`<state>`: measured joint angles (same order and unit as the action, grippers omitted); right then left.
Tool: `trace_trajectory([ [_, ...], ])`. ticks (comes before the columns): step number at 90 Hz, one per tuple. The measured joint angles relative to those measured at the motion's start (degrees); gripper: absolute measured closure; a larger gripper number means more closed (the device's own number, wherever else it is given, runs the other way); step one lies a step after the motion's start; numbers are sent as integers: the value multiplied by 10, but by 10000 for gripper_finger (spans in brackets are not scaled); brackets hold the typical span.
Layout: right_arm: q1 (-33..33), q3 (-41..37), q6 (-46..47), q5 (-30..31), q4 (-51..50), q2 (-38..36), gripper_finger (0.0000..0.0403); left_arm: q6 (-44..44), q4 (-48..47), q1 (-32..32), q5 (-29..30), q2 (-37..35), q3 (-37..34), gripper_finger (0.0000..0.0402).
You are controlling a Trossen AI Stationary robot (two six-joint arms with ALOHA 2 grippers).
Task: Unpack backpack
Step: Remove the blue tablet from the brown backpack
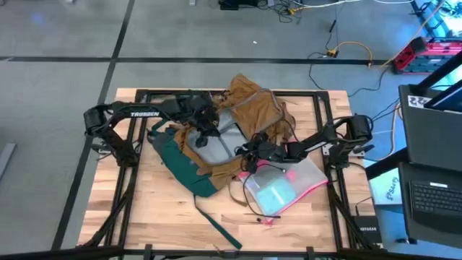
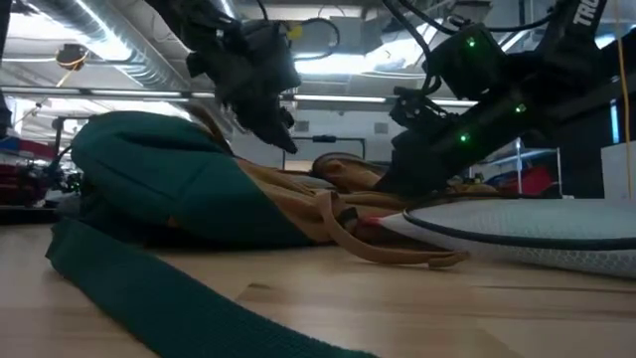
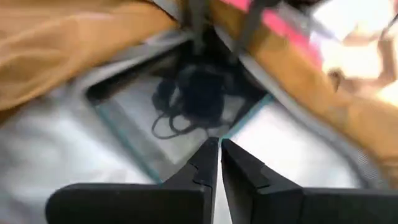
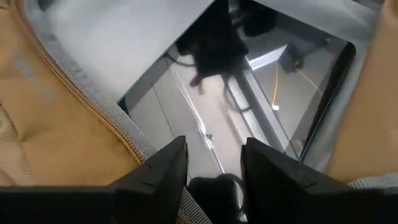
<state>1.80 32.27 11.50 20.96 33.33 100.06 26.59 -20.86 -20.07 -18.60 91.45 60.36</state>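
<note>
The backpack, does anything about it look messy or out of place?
The backpack lies flattened and unzipped, its tan flap bunched toward the table's far edge. One green strap trails toward the near edge. Nothing looks spilled or damaged.

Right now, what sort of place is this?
Probably a robotics lab or workshop: a wooden table on bare concrete, loose cables on the floor, a laptop alongside, exposed ceiling ducts.
</note>
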Motion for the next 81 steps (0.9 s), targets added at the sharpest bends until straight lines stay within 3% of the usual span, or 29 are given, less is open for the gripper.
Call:
trace_trajectory([
  [21, 0, 0, 16, -2, -1, -1, 249, 87, 16, 71, 150, 15, -8, 380],
  [34, 0, 0, 17, -5, -1, -1, 249, 99, 14, 90, 188, 16, -8, 326],
  [61, 0, 0, 22, -7, -1, -1, 249, 184, 77, 117, 328, 66, -8, 193],
  [81, 0, 1, 30, -12, -2, -1, 249, 237, 105, 120, 380, 93, -8, 163],
])
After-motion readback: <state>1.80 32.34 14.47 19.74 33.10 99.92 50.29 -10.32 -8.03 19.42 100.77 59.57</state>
